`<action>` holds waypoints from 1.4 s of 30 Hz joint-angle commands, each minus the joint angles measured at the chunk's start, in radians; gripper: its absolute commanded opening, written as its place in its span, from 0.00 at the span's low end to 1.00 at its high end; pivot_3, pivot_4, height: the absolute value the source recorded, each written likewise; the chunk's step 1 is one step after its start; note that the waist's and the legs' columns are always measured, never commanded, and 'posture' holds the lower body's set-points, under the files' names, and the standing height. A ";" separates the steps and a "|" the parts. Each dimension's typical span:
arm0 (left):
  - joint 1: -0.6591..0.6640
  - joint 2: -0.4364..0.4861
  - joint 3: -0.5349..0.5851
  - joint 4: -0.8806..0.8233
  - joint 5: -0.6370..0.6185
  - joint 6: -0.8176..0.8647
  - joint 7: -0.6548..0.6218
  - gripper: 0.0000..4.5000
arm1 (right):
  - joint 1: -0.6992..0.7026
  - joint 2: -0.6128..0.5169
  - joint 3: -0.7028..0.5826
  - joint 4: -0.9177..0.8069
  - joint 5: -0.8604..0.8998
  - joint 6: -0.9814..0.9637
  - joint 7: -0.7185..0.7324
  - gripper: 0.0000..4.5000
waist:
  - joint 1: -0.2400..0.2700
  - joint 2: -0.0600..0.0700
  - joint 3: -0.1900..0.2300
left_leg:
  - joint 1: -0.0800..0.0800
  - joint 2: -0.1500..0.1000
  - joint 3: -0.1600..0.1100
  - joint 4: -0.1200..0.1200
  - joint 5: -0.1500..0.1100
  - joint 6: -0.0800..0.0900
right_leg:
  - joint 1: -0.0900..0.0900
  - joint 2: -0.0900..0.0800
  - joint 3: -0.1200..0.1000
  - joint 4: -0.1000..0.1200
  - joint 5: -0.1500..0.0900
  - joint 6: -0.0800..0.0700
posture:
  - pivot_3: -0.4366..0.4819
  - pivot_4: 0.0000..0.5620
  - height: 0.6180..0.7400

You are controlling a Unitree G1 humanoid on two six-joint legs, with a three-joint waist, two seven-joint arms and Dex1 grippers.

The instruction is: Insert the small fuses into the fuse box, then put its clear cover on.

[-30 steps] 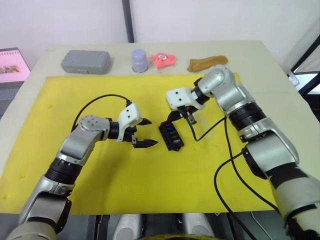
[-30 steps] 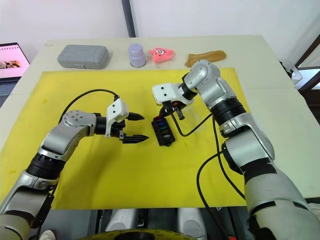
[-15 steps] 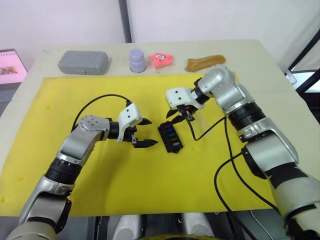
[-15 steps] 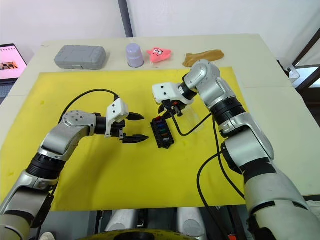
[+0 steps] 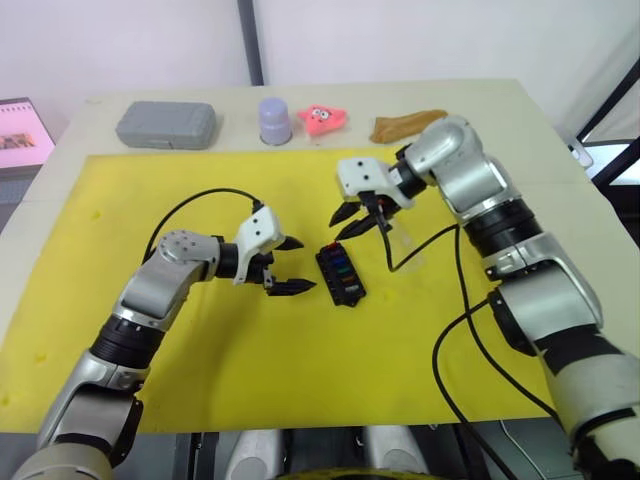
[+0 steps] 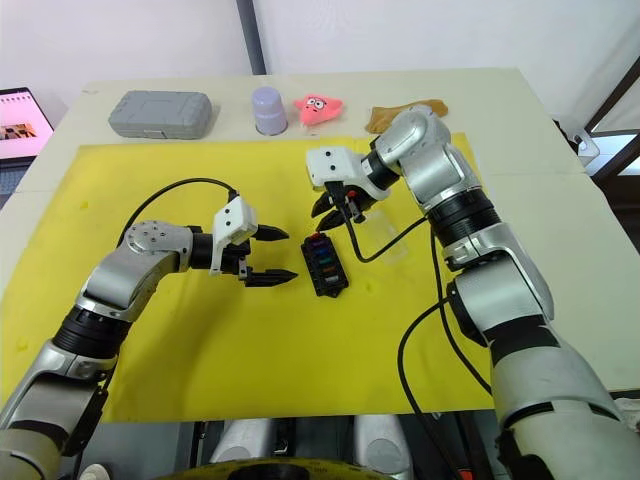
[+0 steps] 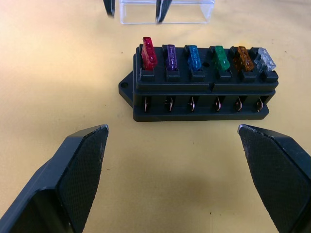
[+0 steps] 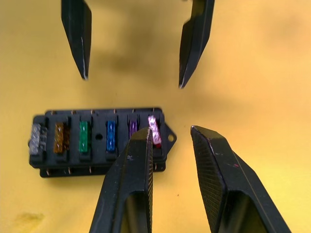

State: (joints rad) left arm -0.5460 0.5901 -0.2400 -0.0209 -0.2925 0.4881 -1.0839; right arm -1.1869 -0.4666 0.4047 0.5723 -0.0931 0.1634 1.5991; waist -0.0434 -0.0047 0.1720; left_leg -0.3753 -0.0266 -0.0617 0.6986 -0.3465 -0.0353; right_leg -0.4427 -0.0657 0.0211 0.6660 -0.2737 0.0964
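Left gripper and right gripper both hover agape.

A pale desk stands by a white wall, and a big yellow mat covers most of its top. A dark pole runs up the wall behind it. A screen glows with pink pictures (off to one side). The light is bright and even.

The black fuse box sits on the yellow mat on the desk, with little colored fuses in it. The left claw is wide open just beside it. The right claw hangs above it, open.
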 commanded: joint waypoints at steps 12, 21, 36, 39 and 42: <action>-0.026 0.008 0.025 -0.001 0.000 -0.022 -0.012 1.00 | 0.036 -0.011 0.006 -0.059 0.002 -0.017 -0.039 0.30 | -0.001 0.000 0.000 | 0.000 0.000 0.000 0.000 0.000 0.000 | 0.000 0.000 0.000 0.000 0.000 0.000 | 0.48 0.27 1.00; -0.021 0.011 0.028 -0.009 -0.001 -0.019 -0.009 1.00 | 0.031 0.004 0.016 -0.032 -0.003 -0.037 -0.056 0.30 | 0.000 0.000 0.000 | 0.000 0.000 0.000 0.000 0.000 0.000 | 0.000 0.000 0.000 0.000 0.000 0.000 | 0.48 0.27 1.00; -0.017 0.008 0.028 -0.017 -0.003 -0.018 -0.004 1.00 | 0.036 0.009 0.031 -0.019 -0.015 -0.056 -0.060 0.30 | -0.001 0.000 0.000 | 0.000 0.000 0.000 0.000 0.000 0.000 | 0.000 0.000 0.000 0.000 0.000 0.000 | 0.48 0.27 1.00; -0.016 0.007 0.028 -0.017 -0.003 -0.018 -0.003 1.00 | 0.035 0.010 0.034 -0.015 -0.016 -0.057 -0.062 0.30 | -0.001 0.000 0.000 | 0.000 0.000 0.000 0.000 0.000 0.000 | 0.000 0.000 0.000 0.000 0.000 0.000 | 0.48 0.27 1.00; -0.016 0.007 0.029 -0.017 -0.004 -0.017 -0.002 1.00 | 0.032 0.012 0.035 -0.009 -0.016 -0.059 -0.063 0.30 | -0.001 0.000 0.000 | 0.000 0.000 0.000 0.000 0.000 0.000 | 0.000 0.000 0.000 0.000 0.000 0.000 | 0.48 0.27 1.00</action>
State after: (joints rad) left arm -0.5543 0.5900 -0.2400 -0.0106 -0.2923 0.4840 -1.0863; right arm -1.1377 -0.4562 0.4470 0.5765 -0.1078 0.1198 1.5384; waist -0.0442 -0.0047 0.1719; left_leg -0.3753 -0.0267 -0.0616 0.6986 -0.3465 -0.0353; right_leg -0.4427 -0.0657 0.0211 0.6660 -0.2737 0.0964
